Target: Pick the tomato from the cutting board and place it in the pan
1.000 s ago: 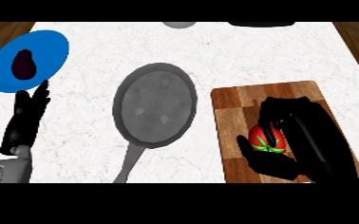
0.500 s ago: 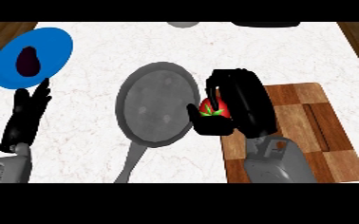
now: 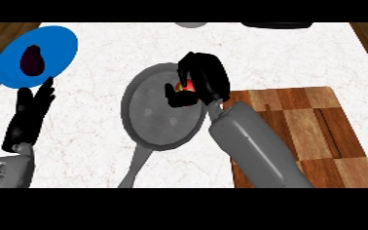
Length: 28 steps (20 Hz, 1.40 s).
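Note:
A red tomato (image 3: 185, 88) with a green stem shows only partly inside my right hand (image 3: 203, 78), whose fingers are curled round it. That hand hangs over the right rim of the grey pan (image 3: 155, 112), which lies on the white counter with its handle pointing toward the lower edge. The wooden cutting board (image 3: 309, 126) sits to the right, partly covered by my right forearm. My left hand (image 3: 30, 114) rests open at the left edge, fingers up.
A blue plate (image 3: 50, 53) holding a dark eggplant (image 3: 31, 61) lies at the far left, just above the left hand. A grey round object (image 3: 191, 24) and a dark object (image 3: 277, 25) peek in at the counter's back edge.
My right hand has carried the tomato leftward off the cutting board to above the pan's right rim. The left hand has stayed put.

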Available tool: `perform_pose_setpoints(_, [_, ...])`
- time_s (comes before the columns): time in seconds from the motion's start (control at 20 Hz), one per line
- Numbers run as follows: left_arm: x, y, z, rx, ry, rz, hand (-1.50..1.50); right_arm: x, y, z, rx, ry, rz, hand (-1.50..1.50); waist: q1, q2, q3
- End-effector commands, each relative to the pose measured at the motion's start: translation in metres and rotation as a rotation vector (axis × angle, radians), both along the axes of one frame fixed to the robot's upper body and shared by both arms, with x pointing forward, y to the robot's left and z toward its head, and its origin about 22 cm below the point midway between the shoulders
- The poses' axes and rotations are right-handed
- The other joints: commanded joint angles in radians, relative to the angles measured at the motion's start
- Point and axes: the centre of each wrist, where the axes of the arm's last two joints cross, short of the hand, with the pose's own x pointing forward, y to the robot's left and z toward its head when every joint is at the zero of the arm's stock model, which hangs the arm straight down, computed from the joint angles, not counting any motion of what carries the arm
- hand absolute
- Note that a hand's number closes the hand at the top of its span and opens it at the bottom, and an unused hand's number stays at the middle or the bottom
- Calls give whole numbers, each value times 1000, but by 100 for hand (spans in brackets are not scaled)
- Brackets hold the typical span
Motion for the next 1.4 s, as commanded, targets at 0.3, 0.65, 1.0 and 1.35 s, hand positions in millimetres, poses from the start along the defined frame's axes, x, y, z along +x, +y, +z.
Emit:
perform_pose_setpoints(0.3, [6,-23,5,4,-10,-60,0,28,22,-45,40,102,-6,150,59,12,1])
perform_pose_setpoints(0.65, [24,-34,21,7,-43,-92,0,20,11,-78,186,201,-8,-150,101,27,2])
perform_pose_setpoints(1.0, [30,-34,20,11,-31,-107,0,29,17,-67,283,159,0,-150,105,27,2])
perform_pose_setpoints(1.35, [26,-42,14,6,-29,-106,0,29,18,-62,473,2,-52,-150,103,22,3])
